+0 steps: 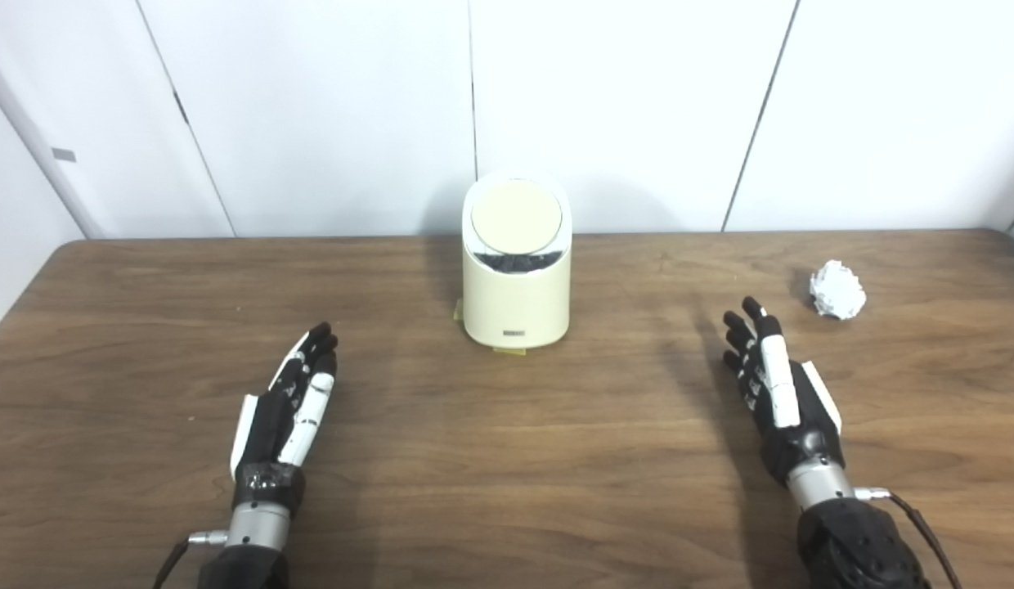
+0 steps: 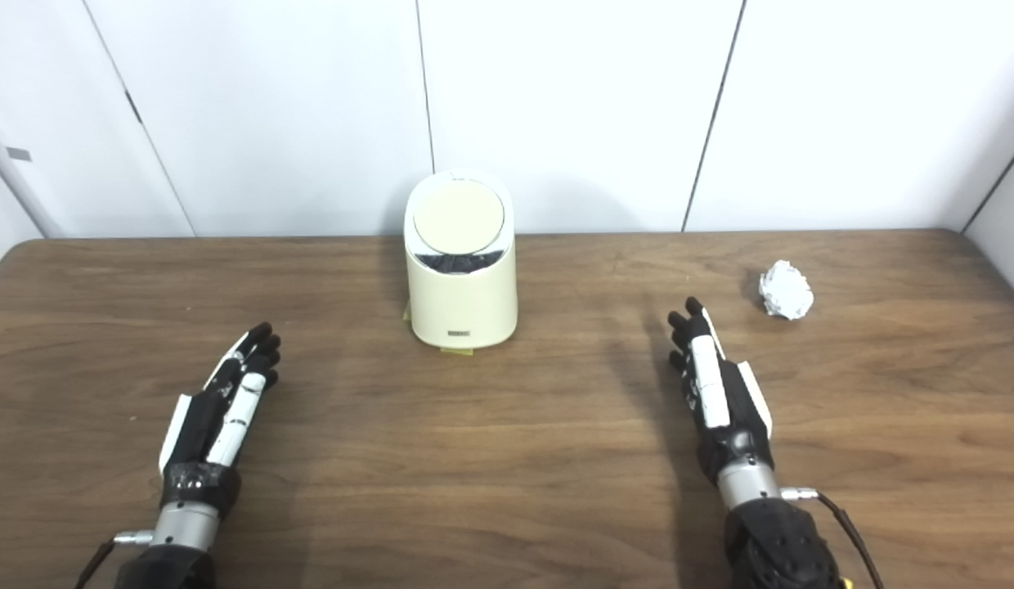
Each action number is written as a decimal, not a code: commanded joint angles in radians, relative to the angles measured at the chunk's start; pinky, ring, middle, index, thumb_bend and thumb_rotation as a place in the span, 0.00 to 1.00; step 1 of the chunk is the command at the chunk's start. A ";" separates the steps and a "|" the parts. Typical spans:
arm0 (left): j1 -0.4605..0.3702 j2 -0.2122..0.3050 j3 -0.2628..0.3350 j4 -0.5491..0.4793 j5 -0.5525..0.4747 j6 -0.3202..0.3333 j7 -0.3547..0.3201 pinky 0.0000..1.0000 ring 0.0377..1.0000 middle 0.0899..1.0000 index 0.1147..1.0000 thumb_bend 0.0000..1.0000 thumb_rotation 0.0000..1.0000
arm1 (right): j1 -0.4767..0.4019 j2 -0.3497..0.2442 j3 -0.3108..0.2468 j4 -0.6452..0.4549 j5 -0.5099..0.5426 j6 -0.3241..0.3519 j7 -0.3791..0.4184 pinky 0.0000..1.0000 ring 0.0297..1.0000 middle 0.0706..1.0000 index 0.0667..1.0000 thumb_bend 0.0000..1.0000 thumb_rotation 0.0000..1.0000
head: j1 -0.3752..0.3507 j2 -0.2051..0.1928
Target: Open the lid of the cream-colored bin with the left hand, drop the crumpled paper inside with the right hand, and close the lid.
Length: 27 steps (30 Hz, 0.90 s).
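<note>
Bin (image 1: 516, 286) standing mid-bench (image 1: 507, 458), lid (image 1: 516, 216) appearing tilted. Paper ball (image 1: 837, 290) lying just beyond right hand (image 1: 781, 393). Left hand (image 1: 286, 405) resting well apart from bin. Both hands' fingers extended, holding nothing. Risk: light bin tipping or sliding under lid push; ball rolling off.

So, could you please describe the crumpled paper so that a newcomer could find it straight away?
Start at the brown wooden table and look to its far right area, well to the right of the cream bin. There, just beyond the right robot hand, lies the crumpled paper: a small white wrinkled ball, the only loose white thing on the wood.
</note>
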 commanded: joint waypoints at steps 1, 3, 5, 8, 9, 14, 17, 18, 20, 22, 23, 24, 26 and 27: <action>0.013 -0.002 -0.019 0.023 0.015 0.006 -0.010 0.96 0.93 0.91 0.95 0.44 0.61 | -0.003 0.000 0.004 0.024 -0.002 -0.028 0.012 0.97 0.98 0.95 1.00 0.62 1.00 | 0.002 -0.010; 0.015 -0.001 -0.021 0.028 0.019 0.001 -0.008 0.96 0.94 0.92 0.95 0.44 0.60 | -0.003 0.000 0.005 0.051 -0.007 -0.060 0.011 0.96 0.97 0.95 1.00 0.62 1.00 | 0.003 -0.022; 0.012 0.000 -0.020 0.041 0.024 -0.010 -0.004 0.94 0.94 0.92 0.95 0.45 0.56 | -0.004 0.003 0.002 0.073 -0.004 -0.077 0.009 0.95 0.96 0.95 1.00 0.63 1.00 | 0.003 -0.038; 0.008 -0.006 -0.022 0.036 0.045 0.002 0.012 0.93 0.93 0.91 0.94 0.47 0.50 | -0.003 0.001 0.001 0.091 -0.006 -0.099 0.008 0.95 0.95 0.94 1.00 0.64 1.00 | 0.004 -0.043; 0.003 -0.008 -0.024 0.028 0.055 0.013 0.019 0.92 0.92 0.90 0.94 0.50 0.48 | -0.002 0.000 0.002 0.092 -0.008 -0.104 0.007 0.94 0.95 0.93 1.00 0.64 1.00 | 0.008 -0.043; -0.060 0.012 -0.033 -0.026 0.102 0.075 0.019 0.98 0.92 0.89 0.94 0.61 0.43 | 0.003 0.002 0.004 0.095 -0.010 -0.113 0.007 0.94 0.96 0.93 0.99 0.64 1.00 | 0.017 -0.041; -0.117 0.041 -0.032 -0.061 0.110 0.130 -0.002 0.96 0.91 0.89 0.94 0.66 0.42 | 0.004 0.007 0.007 0.093 -0.011 -0.108 0.005 0.93 0.95 0.93 0.99 0.65 1.00 | 0.011 -0.038; -0.129 0.048 -0.032 -0.068 0.110 0.144 -0.006 0.96 0.91 0.89 0.94 0.68 0.43 | 0.003 0.007 0.007 0.094 -0.011 -0.108 0.005 0.94 0.96 0.93 0.99 0.64 1.00 | 0.010 -0.038; -0.172 0.069 -0.033 -0.092 0.109 0.189 -0.019 0.95 0.91 0.89 0.93 0.71 0.41 | 0.002 0.008 0.012 0.092 -0.018 -0.108 0.004 0.92 0.95 0.93 0.99 0.64 1.00 | 0.006 -0.037; -0.226 0.104 -0.046 -0.113 0.133 0.239 -0.036 0.94 0.91 0.89 0.94 0.72 0.40 | 0.000 0.013 0.013 0.088 -0.016 -0.101 0.001 0.92 0.95 0.93 0.99 0.63 1.00 | 0.001 -0.035; -0.242 0.116 -0.051 -0.118 0.145 0.254 -0.043 0.91 0.90 0.89 0.94 0.74 0.39 | 0.000 0.016 0.014 0.087 -0.016 -0.099 0.000 0.92 0.95 0.93 0.99 0.63 1.00 | -0.001 -0.033; -0.276 0.138 -0.061 -0.121 0.164 0.271 -0.055 0.91 0.90 0.89 0.94 0.74 0.39 | -0.002 0.017 0.015 0.087 -0.014 -0.098 0.002 0.92 0.95 0.93 0.99 0.63 1.00 | -0.004 -0.028; -0.317 0.166 -0.073 -0.122 0.189 0.288 -0.070 0.88 0.88 0.88 0.93 0.79 0.36 | -0.003 0.019 0.018 0.085 -0.013 -0.097 0.005 0.95 0.96 0.94 0.99 0.63 1.00 | -0.006 -0.021; -0.347 0.182 -0.080 -0.124 0.201 0.304 -0.080 0.87 0.88 0.88 0.93 0.80 0.35 | -0.005 0.020 0.019 0.085 -0.013 -0.098 0.006 0.95 0.96 0.94 0.99 0.63 1.00 | -0.008 -0.016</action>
